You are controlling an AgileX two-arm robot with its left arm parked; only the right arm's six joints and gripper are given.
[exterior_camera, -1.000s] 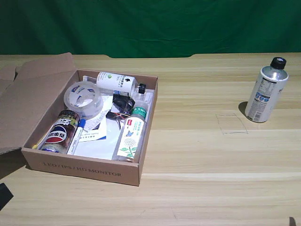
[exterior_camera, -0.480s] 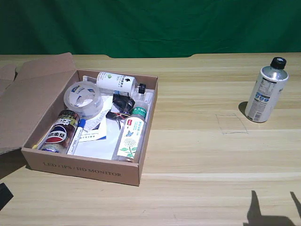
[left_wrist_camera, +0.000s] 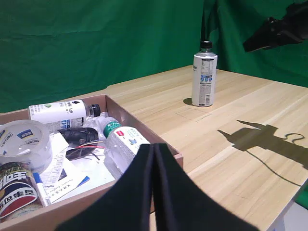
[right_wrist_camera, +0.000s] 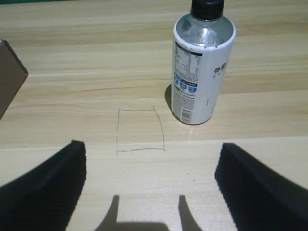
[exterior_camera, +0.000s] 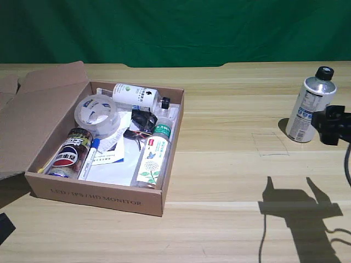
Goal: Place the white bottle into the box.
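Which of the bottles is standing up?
Only the white bottle with the black cap, alone on the table. The others lie on their sides inside the box.

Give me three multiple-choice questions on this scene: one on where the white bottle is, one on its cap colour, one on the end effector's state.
1. Where is the white bottle?
A. Lying inside the box
B. Standing on the table, outside the box
C. Held in the air

2. What colour is its cap?
A. Black
B. Green
C. Red

3. What is the state of the right end effector?
A. Shut on the white bottle
B. Shut and empty
C. Open and empty

Answers:
1. B: in the exterior view it stands upright on the table, well to the right of the box.
2. A: the right wrist view shows a black screw cap.
3. C: the right wrist view shows its fingers spread wide, the bottle beyond them, not between them.
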